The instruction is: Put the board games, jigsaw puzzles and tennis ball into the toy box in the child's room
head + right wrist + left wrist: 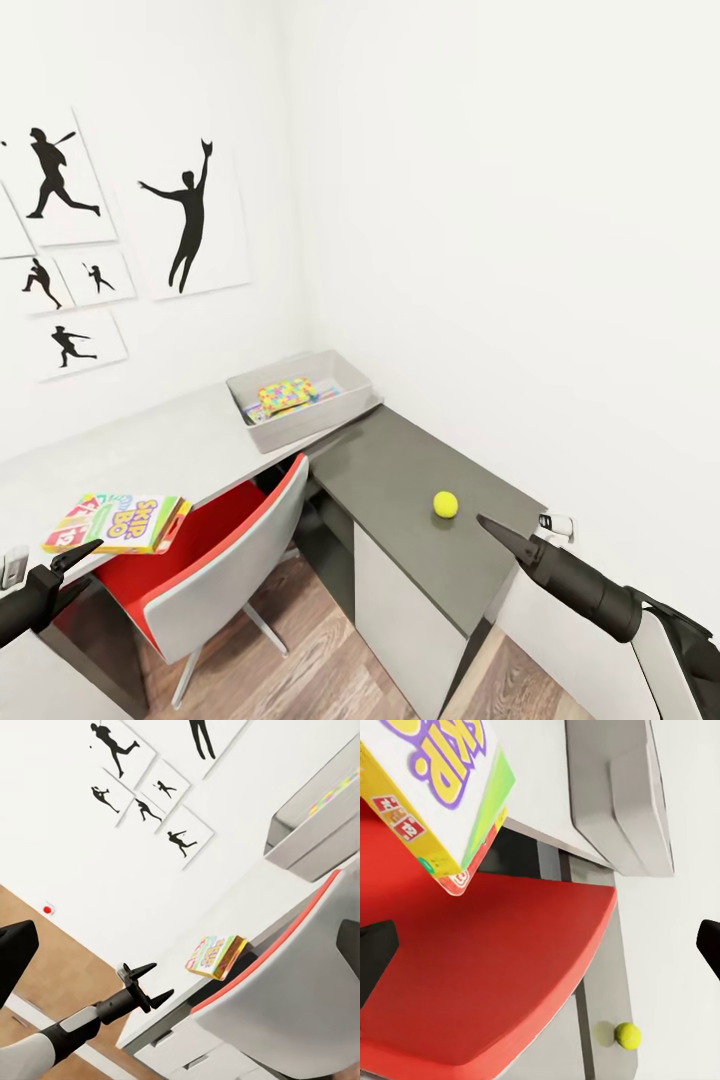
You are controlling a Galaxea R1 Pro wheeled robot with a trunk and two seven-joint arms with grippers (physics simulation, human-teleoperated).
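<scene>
The toy box (300, 398) sat at the far corner of the table (180, 450), up against the wall, and a multicolour jigsaw puzzle (286, 393) lay inside it with more flat colourful pieces beside it. On the lower dark-grey section (400, 480) the tennis ball (445, 504) rested alone, well apart from the box. At the near end of the white top lay the Skip-Bo board game (118, 522), a flat box with a red-and-yellow edge, overhanging the table's front edge above the red seat of a grey-backed chair (225, 570).

The left claw (78, 557) hovered just beside that game, near its lower corner, its two fingers spread apart and holding nothing; the right wrist view showed that gap plainly. The right claw (492, 527) reached in over the dark section, its tip near the ball but not touching it; from the head view its fingers looked drawn to a point, yet I could not tell for sure how far they were parted. Black silhouette pictures (190, 215) of athletes hung on the left wall.
</scene>
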